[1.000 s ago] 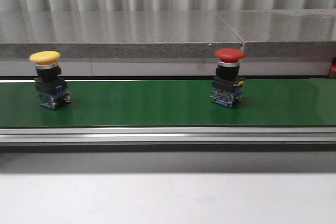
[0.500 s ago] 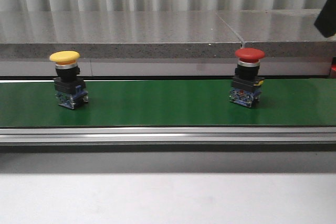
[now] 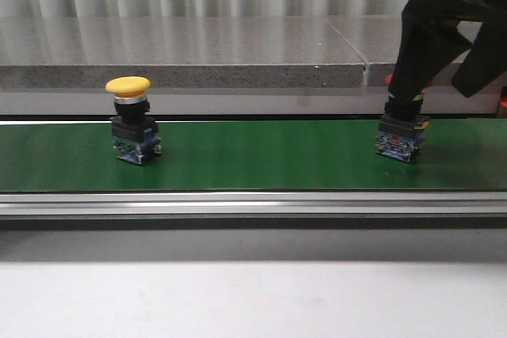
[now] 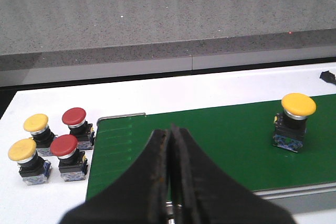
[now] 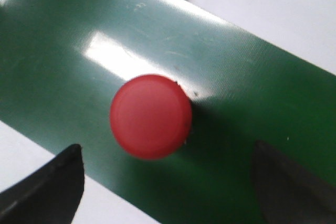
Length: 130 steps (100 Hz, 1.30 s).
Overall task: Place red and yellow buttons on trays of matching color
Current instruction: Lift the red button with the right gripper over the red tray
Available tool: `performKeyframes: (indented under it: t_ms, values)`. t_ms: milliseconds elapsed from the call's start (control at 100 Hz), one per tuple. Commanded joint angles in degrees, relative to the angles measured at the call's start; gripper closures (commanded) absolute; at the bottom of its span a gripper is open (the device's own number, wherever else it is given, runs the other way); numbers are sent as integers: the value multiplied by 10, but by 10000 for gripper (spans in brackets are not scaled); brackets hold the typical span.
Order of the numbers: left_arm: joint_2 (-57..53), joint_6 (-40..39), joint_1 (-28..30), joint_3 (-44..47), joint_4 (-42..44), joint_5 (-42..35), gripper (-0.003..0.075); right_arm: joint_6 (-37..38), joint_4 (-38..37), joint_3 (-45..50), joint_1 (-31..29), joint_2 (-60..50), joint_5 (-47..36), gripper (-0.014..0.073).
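1. I see a green conveyor belt (image 3: pixel 253 156) running across the front view, with an aluminium rail along its near edge, a white table in front and a grey speckled stone ledge (image 3: pixel 182 53) behind; pale ribbed panels close off the back.
2. In the left wrist view, four spare buttons (image 4: pixel 50 142), two yellow and two red, stand in a cluster on the white table just beside the belt's end.
3. The yellow button (image 3: pixel 133 120) stands upright on the belt, towards its left end. Over the last second it has travelled rightwards along the belt.
4. The red button (image 3: pixel 402 134) stands upright on the belt, well apart from the yellow one, towards the right end. It too has shifted right, by about the same amount.
5. The right arm, a sliver at the frame edge half a second ago, has come down over the red button and hides most of its cap in the front view.
6. The left gripper (image 4: pixel 170 150) is pressed closed with nothing between its fingers, above the near edge of the belt, well apart from the yellow button.
7. The right gripper (image 5: pixel 163 182) is spread wide, one finger on each side of the red cap; I see no contact.
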Motion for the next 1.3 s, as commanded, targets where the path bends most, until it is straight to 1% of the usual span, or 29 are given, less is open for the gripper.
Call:
performKeyframes:
  t_ms: [0,130,180,250,370,420,470,580,720,800,930,980,1100,1190,1290]
  values:
    - [4,0,-4,-16,0,-43,740,-7,-1,-33,-1,3,-22,-40]
    - [4,0,-4,-16,0,-43,740,-7,-15,-41,-1,18,-24,-36]
    - [4,0,-4,-16,0,-43,740,-7,-28,-41,-1,21,-23,-6]
    - [4,0,-4,-16,0,-43,740,-7,-42,-41,-1,21,-22,97]
    - [4,0,-4,-16,0,-43,740,-7,-44,-41,-3,21,-21,372]
    - [4,0,-4,-16,0,-43,740,-7,-44,-41,-3,21,-19,449]
    - [4,0,-4,-16,0,-43,740,-7,-44,-42,-3,21,-19,487]
    - [4,0,-4,-16,0,-43,740,-7,-44,-56,-11,21,-11,489]
    - [4,0,-4,-16,0,-43,740,-7,-44,-105,-55,21,23,489]
    - [4,0,-4,-16,0,-43,740,-7,-44,-139,-98,21,38,489]
    - [4,0,-4,-16,0,-43,740,-7,-49,-186,-181,30,34,489]
    - [4,0,-4,-16,0,-43,740,-7,-49,-207,-218,43,33,489]
    - [4,0,-4,-16,0,-43,740,-7,-49,-262,-285,85,35,489]
    - [4,0,-4,-16,0,-43,740,-7,-48,-294,-315,123,34,489]
    - [4,0,-4,-16,0,-43,740,-7,-48,-332,-329,165,29,489]
